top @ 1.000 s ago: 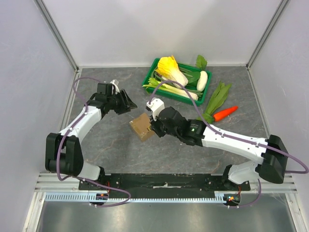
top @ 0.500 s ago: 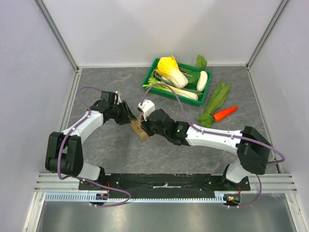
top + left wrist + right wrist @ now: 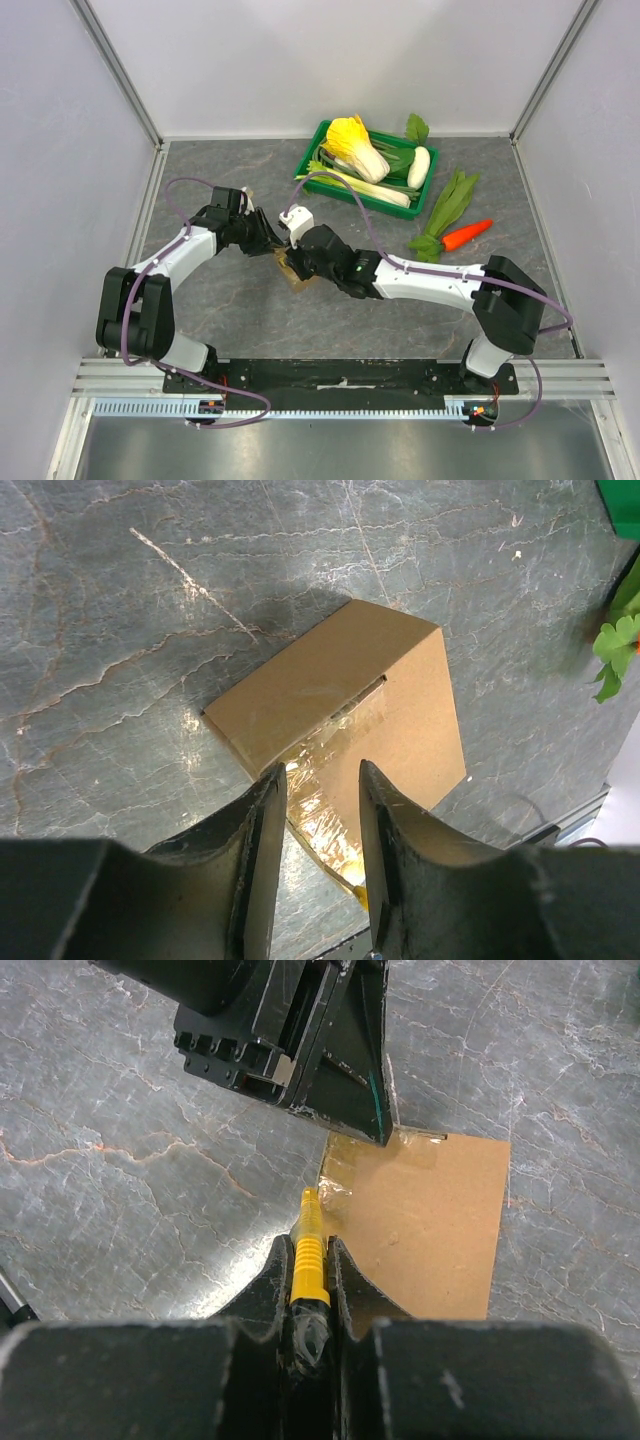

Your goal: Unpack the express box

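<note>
The express box (image 3: 297,271) sits on the table (image 3: 220,300), roughly 7 o'clock from the green crate (image 3: 311,152). Left jaws are parted over its taped edge, right jaws clenched on a yellow tool (image 3: 309,1250).

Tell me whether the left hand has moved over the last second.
Yes. The left hand slid nearer and lower, up to the express box.

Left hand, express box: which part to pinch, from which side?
Likely the near taped edge of the express box, approached low from where the left hand sits, straddling it. The box lies flat, and the right hand brings its yellow tool from opposite.
</note>
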`<state>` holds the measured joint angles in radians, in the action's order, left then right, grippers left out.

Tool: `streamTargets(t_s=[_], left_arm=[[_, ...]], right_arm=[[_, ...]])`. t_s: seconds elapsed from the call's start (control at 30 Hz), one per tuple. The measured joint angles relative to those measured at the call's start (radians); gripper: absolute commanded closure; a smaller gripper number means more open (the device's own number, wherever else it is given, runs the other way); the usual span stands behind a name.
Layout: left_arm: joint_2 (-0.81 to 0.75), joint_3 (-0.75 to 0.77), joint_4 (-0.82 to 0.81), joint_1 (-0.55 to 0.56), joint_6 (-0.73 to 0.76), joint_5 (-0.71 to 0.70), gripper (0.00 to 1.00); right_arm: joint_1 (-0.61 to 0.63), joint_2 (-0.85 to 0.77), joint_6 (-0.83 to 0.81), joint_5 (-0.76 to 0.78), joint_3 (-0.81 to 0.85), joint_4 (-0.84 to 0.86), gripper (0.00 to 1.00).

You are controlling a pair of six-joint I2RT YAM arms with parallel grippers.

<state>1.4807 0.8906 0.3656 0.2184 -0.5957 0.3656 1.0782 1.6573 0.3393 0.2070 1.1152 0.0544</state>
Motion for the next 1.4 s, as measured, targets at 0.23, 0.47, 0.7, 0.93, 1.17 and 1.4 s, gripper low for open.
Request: streamTargets(t_s=[0.23,0.47,0.7,0.93,1.17,1.4], left_arm=[[0.002,0.0,0.0,0.001,0.003,-0.003,0.59],[0.005,0.0,-0.004,0.002,0.006,-0.003,0.59],[0.005,0.0,-0.003,0.003,0.006,-0.007,0.6],[0.005,0.0,-0.008,0.005,0.006,-0.018,0.6],[0.008,0.002,-0.007,0.006,0.006,-0.024,0.62],[0.032,0.022,0.0,0.009,0.006,-0.024,0.64]], right_arm=[[0.0,0.025,0.021,0.018,0.008,0.002,1.0],[0.002,0.026,0.036,0.038,0.011,-0.001,1.0],[0.003,0.035,0.043,0.041,0.016,-0.001,1.0],[0.005,0.044,0.047,0.057,0.023,0.0,1.0],[0.005,0.044,0.055,0.061,0.023,-0.003,1.0],[0.005,0.034,0.065,0.067,0.02,-0.02,1.0]])
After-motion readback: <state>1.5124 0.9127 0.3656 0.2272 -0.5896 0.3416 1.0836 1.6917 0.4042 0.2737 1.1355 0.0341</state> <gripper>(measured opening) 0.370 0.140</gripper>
